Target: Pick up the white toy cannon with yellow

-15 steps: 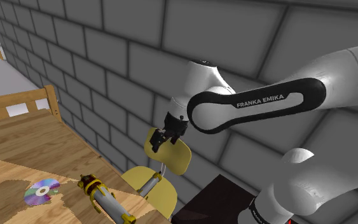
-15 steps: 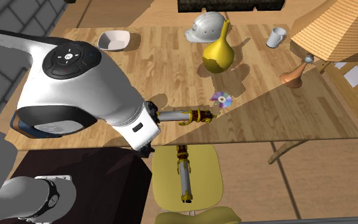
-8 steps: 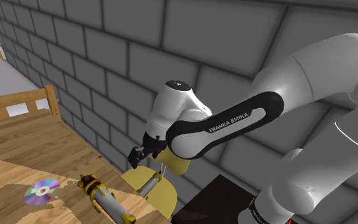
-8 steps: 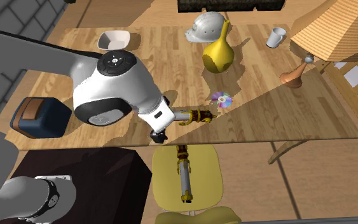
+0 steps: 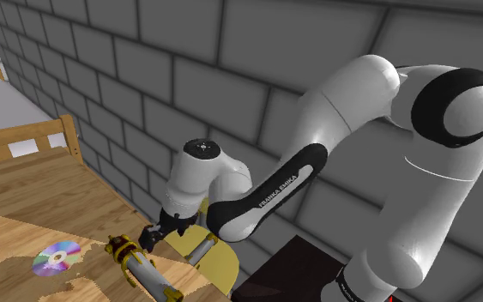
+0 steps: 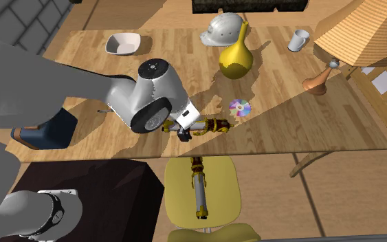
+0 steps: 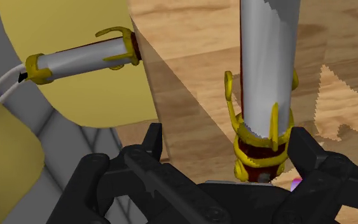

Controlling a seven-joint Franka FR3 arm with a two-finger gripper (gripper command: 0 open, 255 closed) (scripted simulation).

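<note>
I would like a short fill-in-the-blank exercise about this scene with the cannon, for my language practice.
1. The gripper at the end of the toy cannon is ___, not shut.
2. A second cannon lies on the yellow ___.
3. The shiny disc lies on the wooden ___.
Missing words: open; chair; table.

The arm (image 6: 147, 103) hides part of the toy cannon (image 6: 211, 126).
</note>
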